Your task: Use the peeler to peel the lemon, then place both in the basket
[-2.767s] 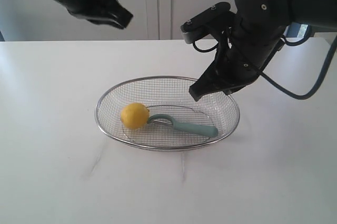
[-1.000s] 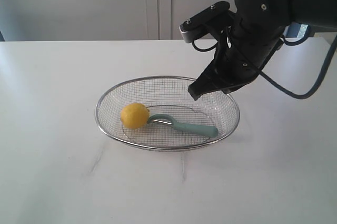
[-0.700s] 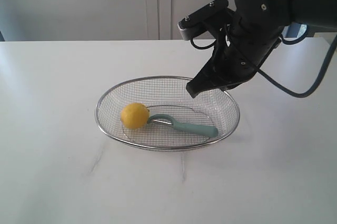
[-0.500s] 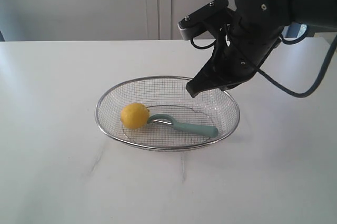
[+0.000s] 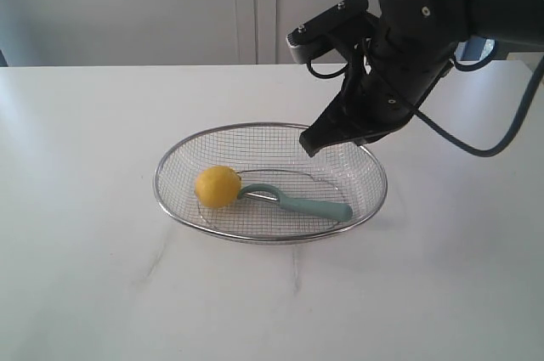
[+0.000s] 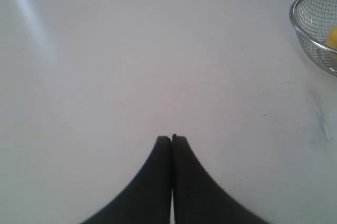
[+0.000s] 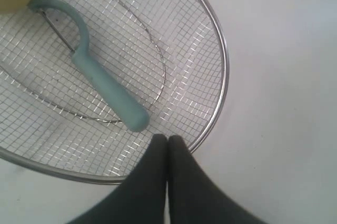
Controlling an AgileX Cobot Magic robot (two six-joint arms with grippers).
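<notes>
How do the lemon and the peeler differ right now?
The lemon is round and bright yellow; the peeler is long, slim and teal. The lemon sits as a ball; the peeler lies flat, its hooked head nearest the lemon. Both rest inside the wire basket.

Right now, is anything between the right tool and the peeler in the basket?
Nothing visible stands in the way. The right tool hangs shut above the rim of the basket, with only open air down to the handle of the peeler. The lemon sits at the other end, by the peeler's head, clear of that path.
</notes>
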